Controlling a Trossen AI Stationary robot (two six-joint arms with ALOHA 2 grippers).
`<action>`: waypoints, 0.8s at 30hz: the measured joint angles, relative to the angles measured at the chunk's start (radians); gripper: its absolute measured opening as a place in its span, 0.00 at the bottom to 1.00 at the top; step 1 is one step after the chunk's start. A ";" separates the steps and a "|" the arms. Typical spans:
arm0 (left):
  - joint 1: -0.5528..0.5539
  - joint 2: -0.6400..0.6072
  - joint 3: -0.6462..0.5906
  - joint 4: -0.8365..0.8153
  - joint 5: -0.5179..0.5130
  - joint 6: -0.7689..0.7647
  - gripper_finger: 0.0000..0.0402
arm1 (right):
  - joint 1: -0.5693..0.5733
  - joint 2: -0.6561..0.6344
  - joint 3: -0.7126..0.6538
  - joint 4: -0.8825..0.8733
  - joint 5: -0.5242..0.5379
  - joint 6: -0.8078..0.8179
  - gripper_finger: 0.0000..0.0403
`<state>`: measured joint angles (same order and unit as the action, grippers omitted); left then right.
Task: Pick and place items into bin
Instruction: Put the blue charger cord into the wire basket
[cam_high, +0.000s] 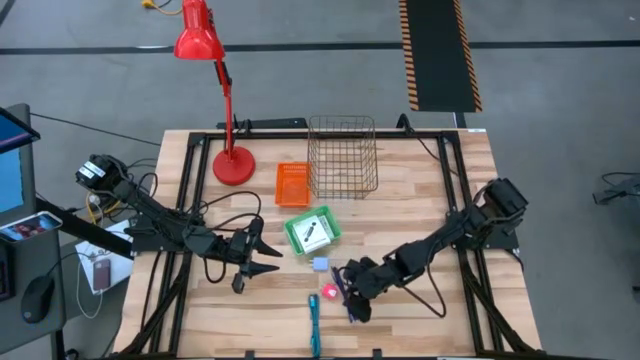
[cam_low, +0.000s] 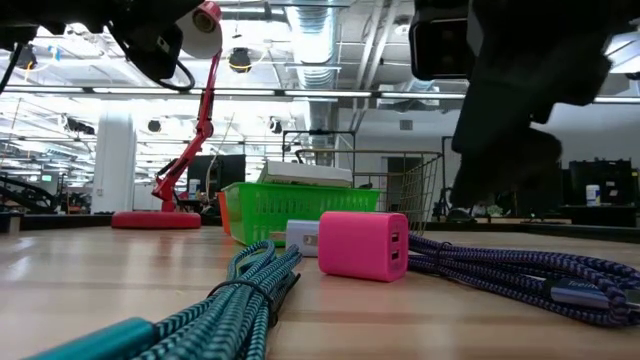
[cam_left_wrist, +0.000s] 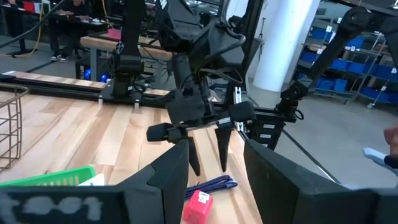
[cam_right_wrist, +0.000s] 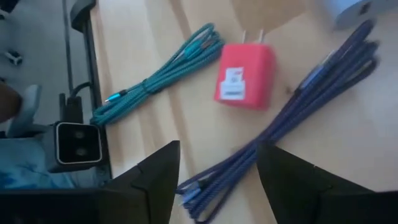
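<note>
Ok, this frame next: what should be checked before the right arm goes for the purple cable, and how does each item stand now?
1. Right gripper open: ok, fingers spread in the right wrist view.
2. Right gripper over the purple cable: ok, the cable runs between its fingers.
3. Cable lying free: cannot tell, the pink charger block lies close beside it; contact unclear.
4. Teal cable out of the way: ok, it lies apart on the block's other side.
5. Wire basket unobstructed: ok, nothing visible over it at the table's far side.
6. Left gripper clear: ok, it waits left of the green tray, holding nothing.
</note>
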<state>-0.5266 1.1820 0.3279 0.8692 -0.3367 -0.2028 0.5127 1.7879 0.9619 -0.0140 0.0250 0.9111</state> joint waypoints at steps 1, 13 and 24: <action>0.000 0.000 0.000 0.000 0.000 0.000 0.36 | 0.006 0.004 0.000 0.004 0.003 0.014 0.52; -0.006 0.000 0.000 -0.009 0.064 -0.053 0.36 | 0.020 0.017 0.000 -0.031 0.082 0.088 0.52; -0.044 0.000 0.000 -0.005 0.079 -0.055 0.36 | 0.026 0.017 0.000 -0.064 0.108 0.172 0.52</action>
<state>-0.5708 1.1820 0.3283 0.8646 -0.2575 -0.2581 0.5385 1.8053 0.9619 -0.0776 0.1333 1.0833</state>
